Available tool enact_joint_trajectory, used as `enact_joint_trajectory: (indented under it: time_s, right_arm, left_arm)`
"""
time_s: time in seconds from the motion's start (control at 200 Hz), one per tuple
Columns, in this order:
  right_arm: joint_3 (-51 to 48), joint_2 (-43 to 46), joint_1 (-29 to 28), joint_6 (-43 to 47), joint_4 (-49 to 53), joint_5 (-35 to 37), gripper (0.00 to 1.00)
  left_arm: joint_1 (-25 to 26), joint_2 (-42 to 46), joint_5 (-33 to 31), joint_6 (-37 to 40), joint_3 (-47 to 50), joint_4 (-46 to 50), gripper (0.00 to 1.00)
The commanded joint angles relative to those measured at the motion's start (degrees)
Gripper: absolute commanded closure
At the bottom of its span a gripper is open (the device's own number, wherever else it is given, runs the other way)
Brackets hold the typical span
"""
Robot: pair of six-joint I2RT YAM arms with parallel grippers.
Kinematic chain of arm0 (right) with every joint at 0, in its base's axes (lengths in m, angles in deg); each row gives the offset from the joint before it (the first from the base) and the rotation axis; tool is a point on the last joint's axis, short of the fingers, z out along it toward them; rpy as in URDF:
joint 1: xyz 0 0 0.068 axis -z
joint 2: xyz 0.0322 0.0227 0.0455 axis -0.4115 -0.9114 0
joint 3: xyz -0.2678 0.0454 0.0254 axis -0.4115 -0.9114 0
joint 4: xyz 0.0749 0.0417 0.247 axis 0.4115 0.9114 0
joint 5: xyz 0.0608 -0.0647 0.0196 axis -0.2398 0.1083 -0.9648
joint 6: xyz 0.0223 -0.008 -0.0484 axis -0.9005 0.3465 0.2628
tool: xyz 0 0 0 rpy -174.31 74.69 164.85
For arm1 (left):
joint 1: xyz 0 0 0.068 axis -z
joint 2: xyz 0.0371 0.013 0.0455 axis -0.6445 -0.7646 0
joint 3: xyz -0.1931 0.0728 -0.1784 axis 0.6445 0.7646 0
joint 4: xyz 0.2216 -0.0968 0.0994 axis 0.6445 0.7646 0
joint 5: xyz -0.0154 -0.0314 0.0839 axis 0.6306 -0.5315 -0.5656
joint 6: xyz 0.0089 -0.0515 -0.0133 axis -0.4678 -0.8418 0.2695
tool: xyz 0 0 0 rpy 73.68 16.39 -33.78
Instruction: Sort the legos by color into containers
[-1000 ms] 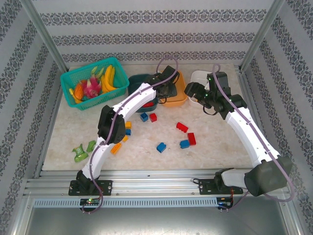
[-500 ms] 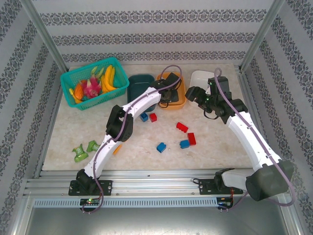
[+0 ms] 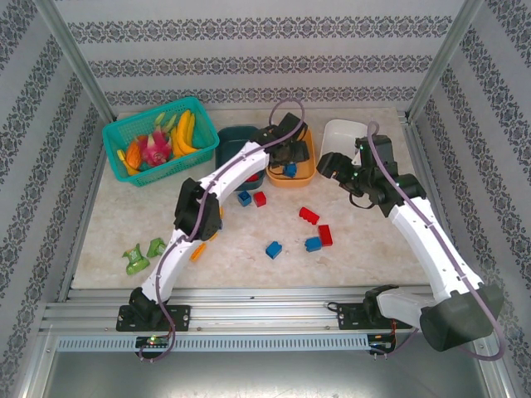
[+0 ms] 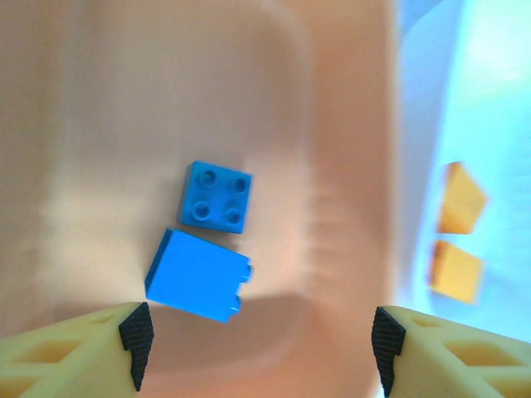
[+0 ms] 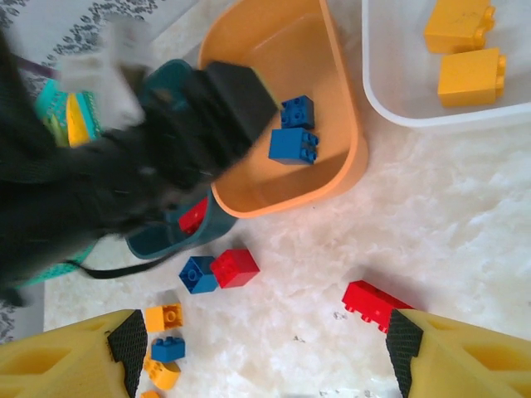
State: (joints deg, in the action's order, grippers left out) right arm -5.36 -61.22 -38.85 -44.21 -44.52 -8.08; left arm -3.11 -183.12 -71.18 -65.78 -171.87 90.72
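Note:
My left gripper (image 4: 261, 340) hangs open over the orange container (image 3: 304, 176), nothing between its fingers. Below it two blue legos (image 4: 216, 196) (image 4: 199, 275) lie on the tub floor. The white container (image 5: 390, 108) holds two orange-yellow legos (image 5: 459, 23). A red lego (image 5: 192, 215) lies in the dark teal container (image 3: 231, 141). My right gripper (image 5: 261, 348) is open above the table in front of the tubs. Loose legos lie below it: red (image 5: 234, 268), blue (image 5: 198, 274), red (image 5: 375, 304), plus more blue (image 3: 273, 249) and red (image 3: 325, 235) to the left.
A teal mesh basket (image 3: 126, 131) of toy fruit stands at the back left. Small green items (image 3: 137, 259) lie at the front left. Orange-yellow and blue bricks (image 5: 163, 316) sit under the left arm's forearm. Metal posts and patterned walls close in the table.
My left gripper moved right, over the orange container, and opened; a blue lego now lies in that tub. The right gripper drew back slightly toward the front.

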Motion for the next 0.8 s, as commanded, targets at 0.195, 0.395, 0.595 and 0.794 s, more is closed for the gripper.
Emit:
enact_joint_trajectory:
  time_s: [0.195,0.395,0.595,0.794]
  right_arm:
    - [-2.9,3.1,-8.6,3.1,6.8,5.5,0.22]
    - [-4.0,2.4,-16.4,1.3,6.5,8.6,0.22]
    - [-2.3,-1.5,-22.4,0.6,5.7,10.4,0.23]
    - [2.9,-8.5,-30.2,-0.1,4.4,13.2,0.23]
  left_arm:
    - [-0.6,33.2,-3.1,-1.2,27.2,-2.3,0.23]
    - [-0.6,52.5,-4.1,-2.6,53.2,-3.3,0.22]
    - [-0.7,68.6,-6.4,-5.4,71.0,0.2,0.21]
    - [-0.6,83.1,-10.6,-9.0,80.4,10.0,0.22]
